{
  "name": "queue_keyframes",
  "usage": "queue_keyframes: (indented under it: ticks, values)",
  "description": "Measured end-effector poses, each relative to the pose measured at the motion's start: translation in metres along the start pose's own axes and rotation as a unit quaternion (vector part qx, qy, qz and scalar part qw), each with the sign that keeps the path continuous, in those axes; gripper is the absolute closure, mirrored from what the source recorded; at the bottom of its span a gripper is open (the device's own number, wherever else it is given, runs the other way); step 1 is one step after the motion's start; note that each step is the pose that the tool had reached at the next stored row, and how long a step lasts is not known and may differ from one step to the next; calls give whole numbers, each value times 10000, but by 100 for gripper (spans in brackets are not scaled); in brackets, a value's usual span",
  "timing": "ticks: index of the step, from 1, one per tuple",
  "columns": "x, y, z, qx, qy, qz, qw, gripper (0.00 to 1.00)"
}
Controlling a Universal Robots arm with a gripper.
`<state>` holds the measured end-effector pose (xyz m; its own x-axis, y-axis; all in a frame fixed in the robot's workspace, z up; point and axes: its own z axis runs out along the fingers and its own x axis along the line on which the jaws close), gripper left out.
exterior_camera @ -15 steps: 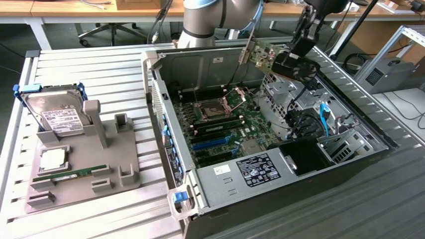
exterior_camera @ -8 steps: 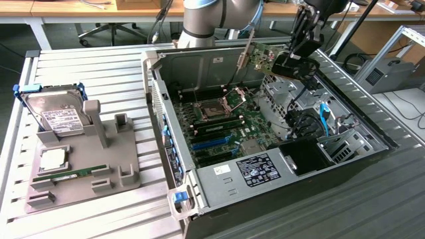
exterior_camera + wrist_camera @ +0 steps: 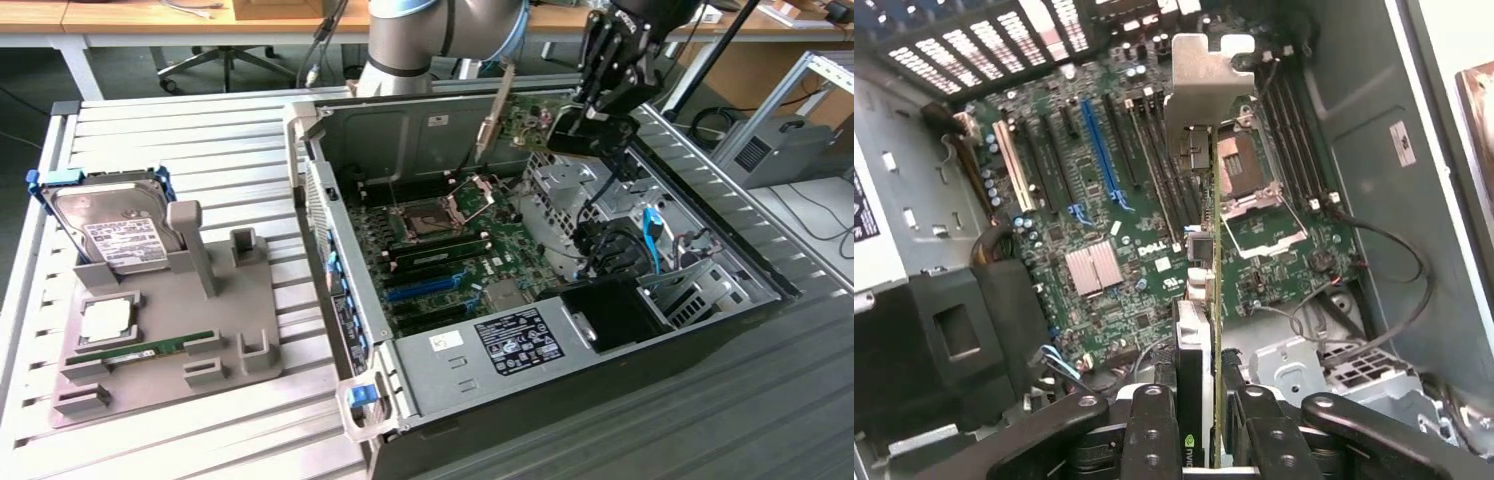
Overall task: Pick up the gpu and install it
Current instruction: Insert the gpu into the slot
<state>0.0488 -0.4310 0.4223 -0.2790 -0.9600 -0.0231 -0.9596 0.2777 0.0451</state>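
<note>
Fingers [image 3: 1154,430] clenched on gpu [image 3: 1194,340], card edge-on above motherboard [image 3: 1054,230], exterior view's upper right. Danger: card comes down crooked, bracket [image 3: 1199,100] hits case wall [image 3: 400,125], motherboard gets scratched

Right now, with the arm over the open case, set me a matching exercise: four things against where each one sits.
Things:
1. gpu
2. hard drive
3. memory stick
4. CPU socket

Places:
A. lying low on the grey fixture
B. clamped in the gripper, above the motherboard
C. standing tall on the grey fixture
D. on the motherboard, inside the case

Pairs: 1-B, 2-C, 3-A, 4-D
</note>
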Motion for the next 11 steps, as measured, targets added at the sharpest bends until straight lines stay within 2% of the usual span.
queue_keyframes:
  ticks: [3,5,7,11]
  values:
    - [0,0,1,-7,13,-292,9996,73]
    - [0,0,2,-14,28,-614,9981,73]
    - [0,0,3,-22,44,-968,9953,73]
    - [0,0,6,-31,60,-1326,9911,73]
